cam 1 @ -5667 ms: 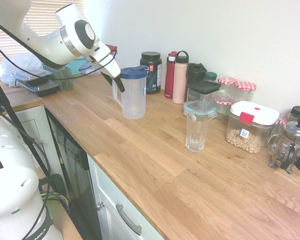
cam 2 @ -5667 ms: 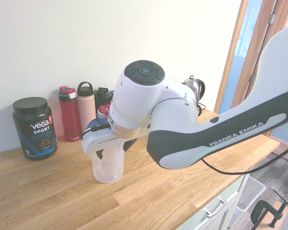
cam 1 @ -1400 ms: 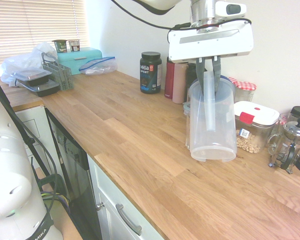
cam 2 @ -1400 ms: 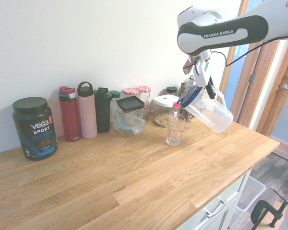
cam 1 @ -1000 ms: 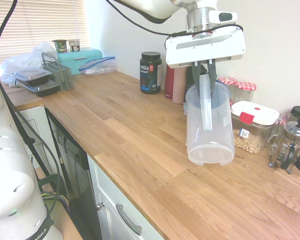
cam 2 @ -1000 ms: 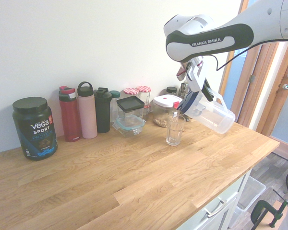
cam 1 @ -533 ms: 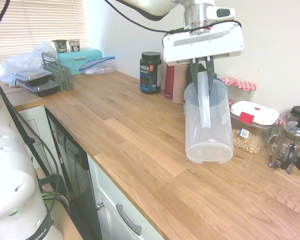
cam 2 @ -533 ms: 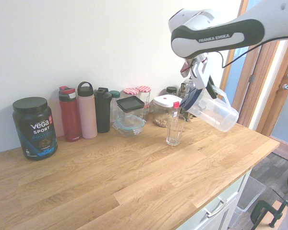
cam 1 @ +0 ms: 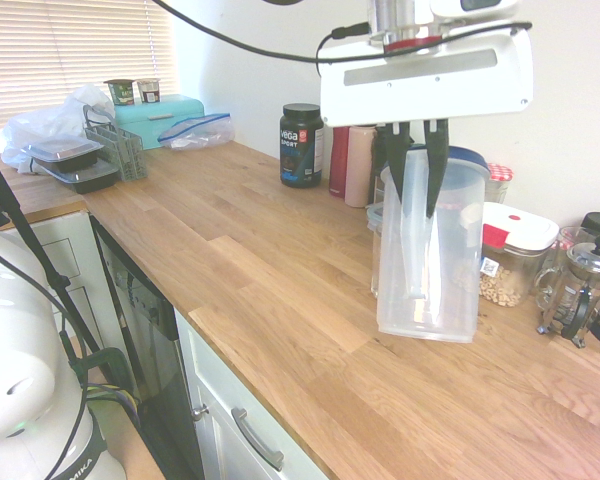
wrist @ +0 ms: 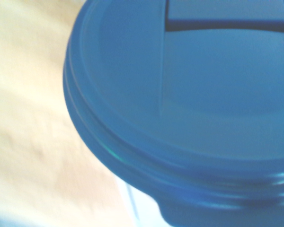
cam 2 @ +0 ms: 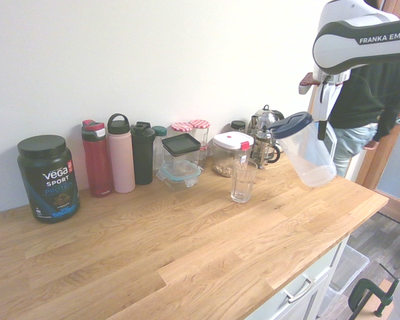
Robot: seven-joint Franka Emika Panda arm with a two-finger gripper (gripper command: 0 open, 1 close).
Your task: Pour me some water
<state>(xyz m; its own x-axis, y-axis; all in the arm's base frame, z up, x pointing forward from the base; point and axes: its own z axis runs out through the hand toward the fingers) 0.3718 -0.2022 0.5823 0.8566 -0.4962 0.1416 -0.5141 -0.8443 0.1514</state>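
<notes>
Clear plastic, tall and cylindrical, the jug (cam 1: 427, 250) hangs above the wooden surface (cam 1: 280, 300), carried by its handle, on which the end effector (cam 1: 416, 170) is clamped. Its round blue lid (wrist: 189, 109) is smooth, with a ridged rim and a rectangular flap. In the second exterior view the jug (cam 2: 307, 152) tilts slightly, held apart from the ribbed glass (cam 2: 243, 180), which stands upright on the planked surface. Behind the glass stand a lidded glass container (cam 2: 181, 159) and a white-lidded jar (cam 2: 230, 152) along the wall.
</notes>
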